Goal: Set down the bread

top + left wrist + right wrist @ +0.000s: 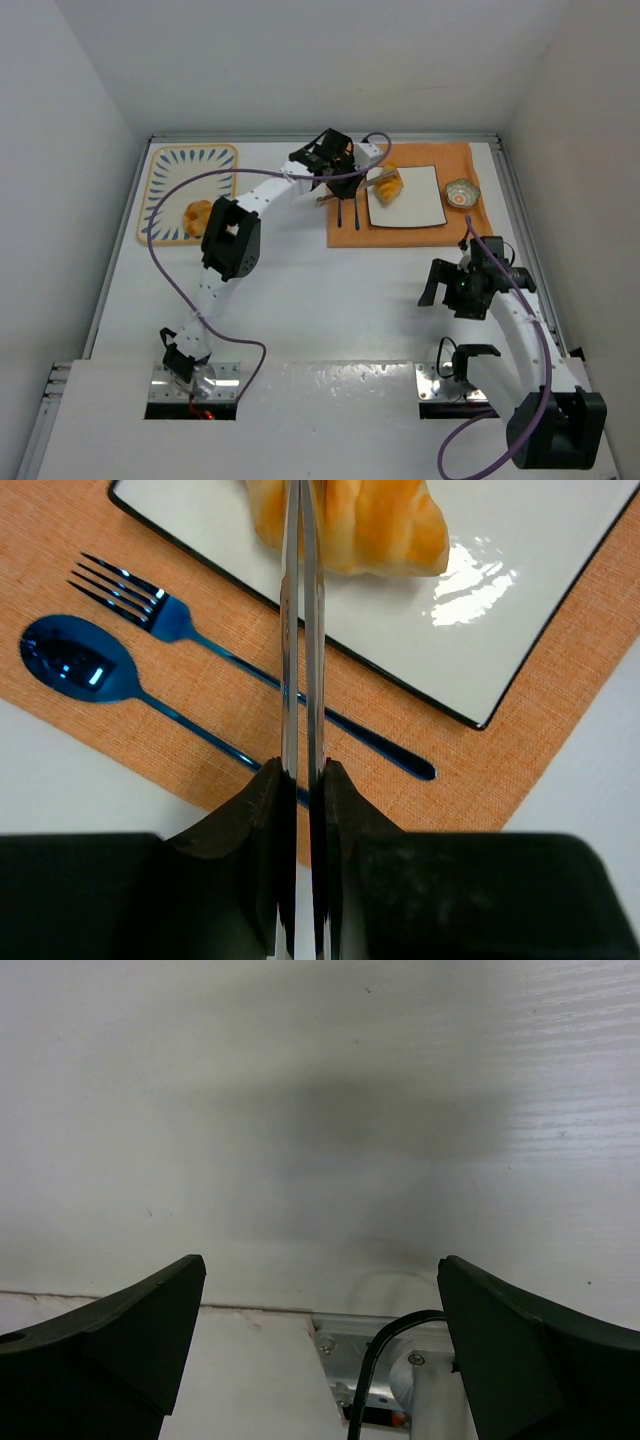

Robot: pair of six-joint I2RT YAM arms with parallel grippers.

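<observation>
The elongated ridged croissant (388, 183) lies on the far-left part of a white square plate (415, 205); it also shows in the left wrist view (370, 520). The round lobed bun (197, 215) sits on a patterned tray (190, 160) at the far left. My left gripper (362, 177) hovers over the plate's left edge. It holds metal tongs; their thin blades (302, 540) are shut side by side, reach over the croissant and hold nothing. My right gripper (440, 290) is open and empty over bare table (320, 1290).
The plate rests on an orange placemat (345, 235) with a blue fork (160, 615) and blue spoon (75, 665) to its left. A small patterned bowl (461, 193) stands at the mat's right edge. Walls close in the table's sides and back.
</observation>
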